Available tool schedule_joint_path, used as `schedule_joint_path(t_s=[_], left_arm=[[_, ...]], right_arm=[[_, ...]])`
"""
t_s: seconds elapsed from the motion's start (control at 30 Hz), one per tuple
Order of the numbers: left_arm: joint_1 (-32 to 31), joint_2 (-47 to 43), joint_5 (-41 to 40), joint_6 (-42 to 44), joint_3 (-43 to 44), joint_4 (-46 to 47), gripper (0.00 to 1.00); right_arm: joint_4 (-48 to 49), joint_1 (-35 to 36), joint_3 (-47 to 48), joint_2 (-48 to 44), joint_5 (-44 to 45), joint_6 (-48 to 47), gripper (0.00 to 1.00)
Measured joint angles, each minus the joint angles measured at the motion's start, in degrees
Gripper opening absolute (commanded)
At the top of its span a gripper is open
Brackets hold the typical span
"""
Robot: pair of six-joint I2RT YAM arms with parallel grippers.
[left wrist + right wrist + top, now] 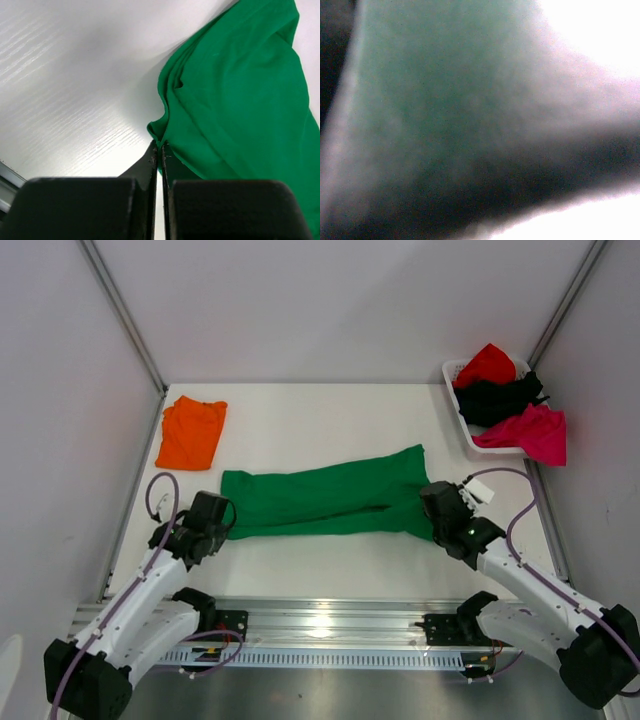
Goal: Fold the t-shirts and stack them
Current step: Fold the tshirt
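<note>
White tabletop [320,425], faint wood grain visible in the left wrist view. Plain white panel walls [330,300] on three sides, grey metal posts [125,315] at the back corners. Aluminium rail [330,625] along the near edge with a glare spot, probably from an overhead light.

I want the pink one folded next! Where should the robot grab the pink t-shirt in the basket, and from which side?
Probably the loose flap of the magenta t-shirt that spills over the near right rim of the basket. Come in from the near side, low. That flap hangs free outside the basket, while the rest lies against the black t-shirt.
</note>
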Motion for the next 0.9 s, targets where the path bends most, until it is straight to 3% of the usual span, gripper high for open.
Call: schedule_joint_path(t_s=[0.2,0.5,0.9], left_arm=[[0.0,9.7,0.2,3.0,6.2,2.6,0.01],[0.2,17.5,0.7,5.9,11.5,5.9,0.01],[3.1,31.3,1.7,6.4,22.6,7.5,0.01]], right_arm=[[3.8,-4.3,1.0,2.4,-0.4,-4.8,0.0],[10.5,-11.0,4.0,7.0,-3.4,-11.0,0.0],[18.6,-18.5,12.5,21.2,-13.4,-19.8,0.0]])
